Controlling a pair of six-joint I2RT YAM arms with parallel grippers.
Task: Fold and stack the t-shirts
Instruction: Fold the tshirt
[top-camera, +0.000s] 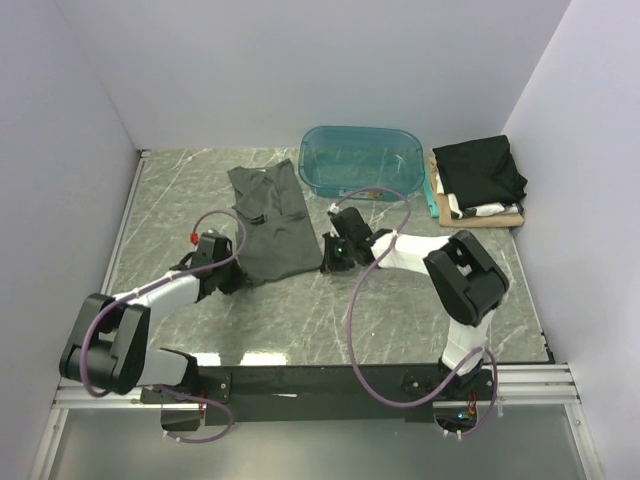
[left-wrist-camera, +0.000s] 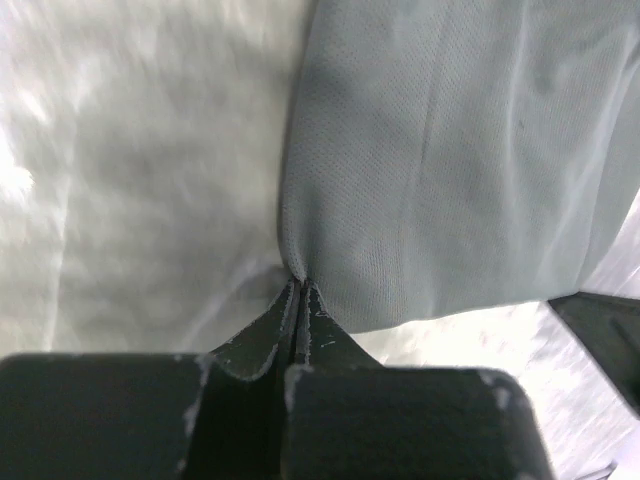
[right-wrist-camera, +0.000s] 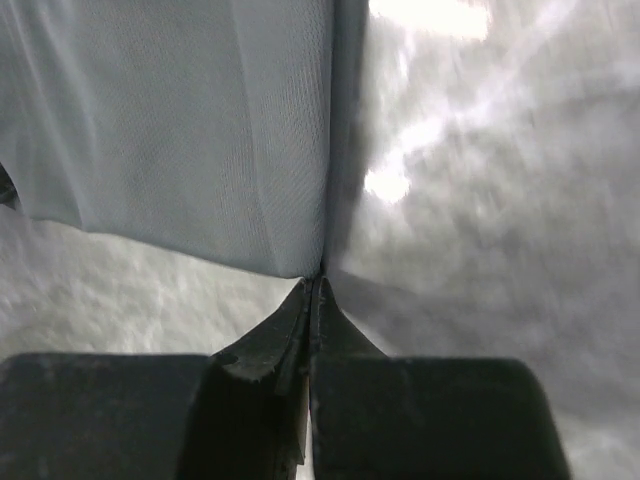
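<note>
Left jaws: pressed together. At the tips of the left gripper (left-wrist-camera: 300, 287) I see a small pucker of grey cloth pinched.
Right jaws: pressed together. The right gripper (right-wrist-camera: 318, 280) nips the cloth where its side edge and near hem meet.
Item held: charcoal-grey t-shirt (top-camera: 268, 222), one piece, gripped by both grippers at once, the left at the near-left corner and the right at the near-right corner.
Lay of item: spread on the table (top-camera: 300, 325), left of centre. The near half lies fairly smooth, and the far end is rumpled with a fold showing. In my wrist views the weave is pinched at the tips.
Left arm: reaches in low from the near-left, wrist close over the marble surface.
Right arm: bends back from the near-right toward the middle, wrist equally low.
Teal tub (top-camera: 362, 160): translucent, upright, at the far middle. The shirt's far end lies just beside its left wall, and I cannot tell whether they touch.
Stack, far right: black t-shirt (top-camera: 482, 168) folded on top, a white t-shirt (top-camera: 478, 210) edge showing beneath it, and a tan t-shirt (top-camera: 502, 219) at the bottom. The stack sits just right of the tub, well apart from both grippers.
</note>
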